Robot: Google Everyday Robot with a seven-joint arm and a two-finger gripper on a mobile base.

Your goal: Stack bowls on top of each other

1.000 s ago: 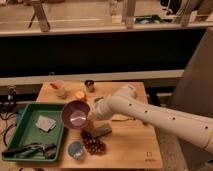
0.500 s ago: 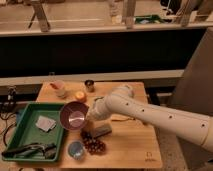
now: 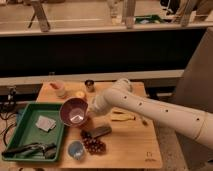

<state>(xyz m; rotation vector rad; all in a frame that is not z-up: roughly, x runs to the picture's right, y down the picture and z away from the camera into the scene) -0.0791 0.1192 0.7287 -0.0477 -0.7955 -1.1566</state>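
Note:
The purple bowl (image 3: 73, 112), paler inside, is held in the air, tilted with its opening toward the camera, above the left middle of the wooden table (image 3: 130, 150), beside the green tray. My gripper (image 3: 89, 116) is at the bowl's right rim and holds it; the white arm reaches in from the right. A small orange-red patch (image 3: 83, 122) shows just under the purple bowl's lower right edge. I cannot tell whether it is the orange-red bowl, which is otherwise hidden.
A green tray (image 3: 20, 112) at the left holds a white packet (image 3: 45, 123) and dark tools (image 3: 30, 149). A small light-blue bowl (image 3: 76, 149), grapes (image 3: 94, 146) and a dark block (image 3: 101, 131) lie in front. A metal cup (image 3: 90, 85), a pink cup (image 3: 59, 89) and a small yellow object (image 3: 80, 94) stand behind.

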